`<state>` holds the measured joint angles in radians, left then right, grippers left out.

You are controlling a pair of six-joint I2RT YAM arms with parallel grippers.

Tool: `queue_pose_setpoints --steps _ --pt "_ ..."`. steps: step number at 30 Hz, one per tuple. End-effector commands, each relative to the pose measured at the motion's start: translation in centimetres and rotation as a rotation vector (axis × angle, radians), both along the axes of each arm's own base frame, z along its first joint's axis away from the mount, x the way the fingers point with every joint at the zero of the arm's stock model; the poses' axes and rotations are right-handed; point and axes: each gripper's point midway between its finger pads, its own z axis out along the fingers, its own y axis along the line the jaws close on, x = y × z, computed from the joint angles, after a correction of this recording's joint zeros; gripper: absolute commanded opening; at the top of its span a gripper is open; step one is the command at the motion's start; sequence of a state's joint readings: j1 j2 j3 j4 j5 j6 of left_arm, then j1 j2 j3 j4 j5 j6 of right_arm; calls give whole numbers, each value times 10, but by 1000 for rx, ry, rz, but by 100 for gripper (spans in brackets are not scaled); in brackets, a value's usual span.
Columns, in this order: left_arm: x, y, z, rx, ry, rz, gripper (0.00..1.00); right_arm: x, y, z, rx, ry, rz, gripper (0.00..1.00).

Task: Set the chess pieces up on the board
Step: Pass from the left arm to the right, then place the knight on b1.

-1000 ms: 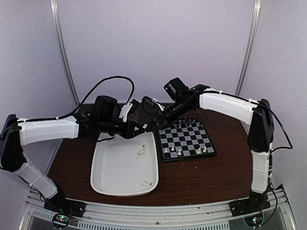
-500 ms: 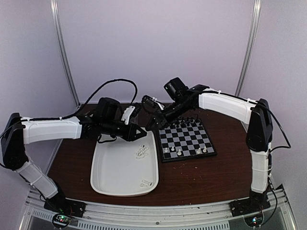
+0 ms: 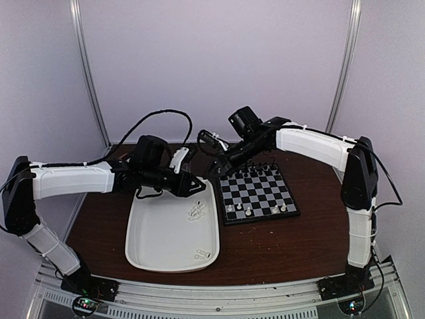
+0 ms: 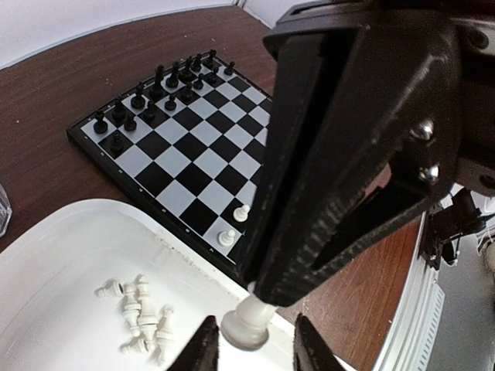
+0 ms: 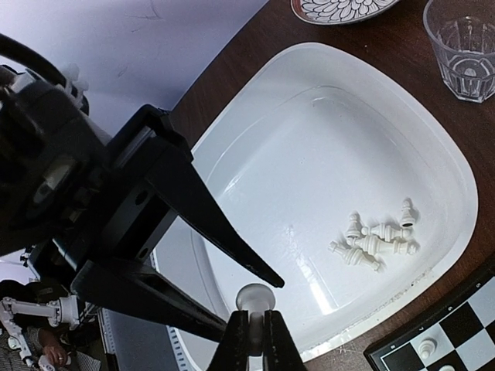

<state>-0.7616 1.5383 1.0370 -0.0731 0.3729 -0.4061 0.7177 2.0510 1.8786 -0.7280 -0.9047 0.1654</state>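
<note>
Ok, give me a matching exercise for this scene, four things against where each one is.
Things:
1. single white plastic pawn
2. heap of white plastic chessmen
3. black plastic chessmen
4. clear drinking glass
Places:
A. standing on the far rows of the checked chessboard
B. on the dark brown tabletop
C. pinched in the right arm's jaws
D. lying in the white oblong tray
Pairs: 1-C, 2-D, 3-A, 4-B.

The tray (image 3: 159, 242) lies just left of the board (image 3: 262, 193), with loose chess pieces (image 3: 196, 211) lying in it.
</note>
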Motion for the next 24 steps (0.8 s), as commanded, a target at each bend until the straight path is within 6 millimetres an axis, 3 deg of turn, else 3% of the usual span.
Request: queue_pose_setpoints --steps 1,2,4,9,15,19,24 --pt "2 -4 9 6 -39 -4 39 9 -10 8 -36 -100 -11 0" --pt "0 -1 7 22 -39 -4 46 12 -16 7 -67 -134 -19 0" --pt "-4 8 3 57 -44 1 51 20 -31 7 -129 -214 -28 0" --pt "-12 37 2 128 -88 54 52 30 -77 3 -303 -408 -35 0" --pt "-9 60 1 205 -122 120 52 19 -121 -26 -506 -491 27 0" --pt "-4 64 -1 223 -125 146 52 10 -132 -47 -569 -464 64 0" --pt "1 66 -5 234 -121 171 52 3 -129 -68 -619 -457 110 0"
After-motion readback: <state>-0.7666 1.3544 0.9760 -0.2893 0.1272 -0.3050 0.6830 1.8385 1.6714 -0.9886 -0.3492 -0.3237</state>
